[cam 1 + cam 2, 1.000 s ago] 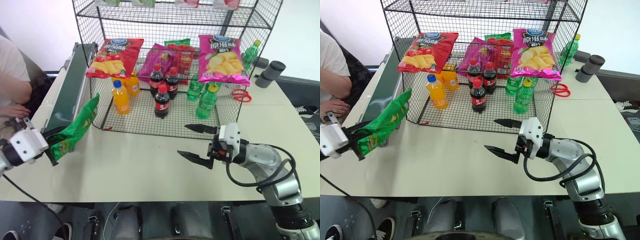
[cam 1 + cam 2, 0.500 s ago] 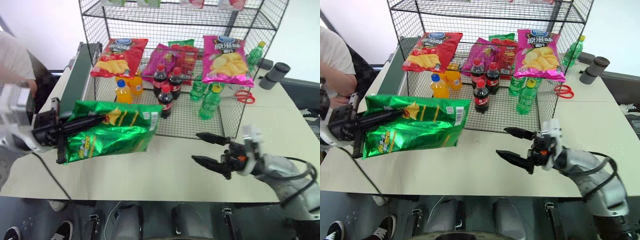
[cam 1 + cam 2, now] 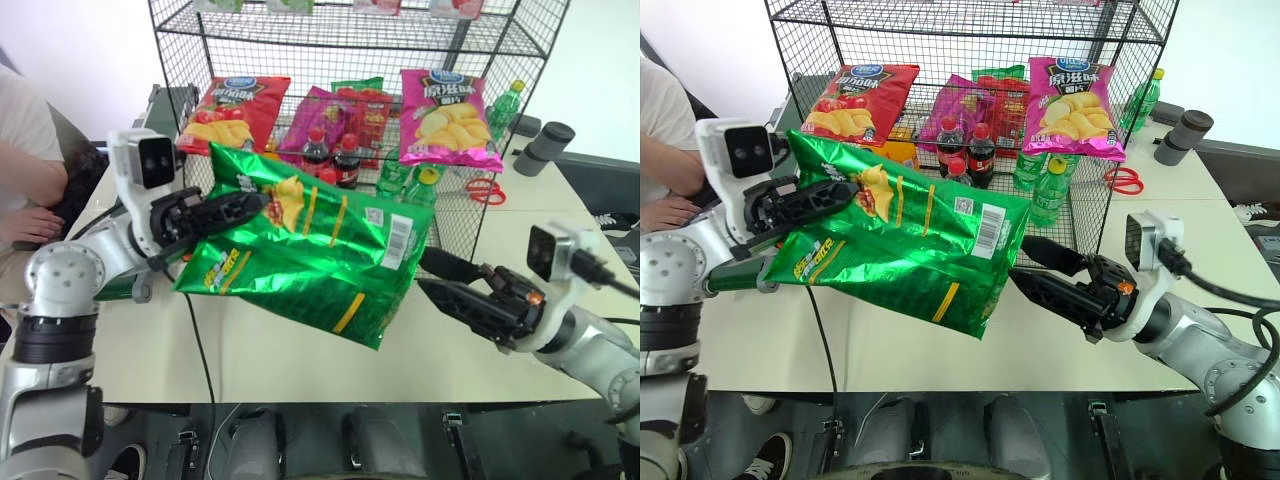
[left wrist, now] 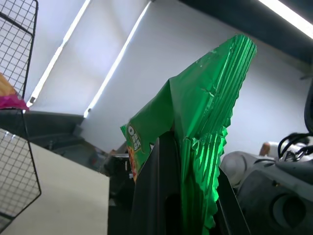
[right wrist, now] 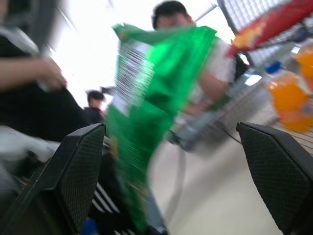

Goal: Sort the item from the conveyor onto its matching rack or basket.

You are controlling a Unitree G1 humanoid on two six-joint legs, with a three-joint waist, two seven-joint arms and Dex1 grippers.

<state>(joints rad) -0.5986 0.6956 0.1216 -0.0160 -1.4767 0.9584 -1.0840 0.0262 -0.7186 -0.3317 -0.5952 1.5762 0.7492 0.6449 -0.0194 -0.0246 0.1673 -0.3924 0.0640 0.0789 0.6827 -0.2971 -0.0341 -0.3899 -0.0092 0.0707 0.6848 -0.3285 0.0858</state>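
bare table point(image 3: 300, 365) near, below the green crisp bag point(image 3: 320, 245) hanging across the middle between left gripper point(image 3: 235, 208) and right gripper point(image 3: 447, 283). left one pinched on the bag's edge, right one spread wide just off the bag's lower right corner. far side blocked by the black wire rack point(image 3: 470, 215), its lower cage crowded with bottles point(image 3: 345, 160) and hung crisp bags point(image 3: 450, 118). far left taken by the conveyor point(image 3: 165, 105) and a person's arm point(image 3: 30, 185). open tabletop to the right of the cage, apart from red scissors point(image 3: 487, 190) and a grey cylinder point(image 3: 545, 147).

A pale table point(image 3: 300, 350) carries the black wire rack point(image 3: 470, 215), red scissors point(image 3: 486, 190) and a grey cylinder point(image 3: 546, 146).
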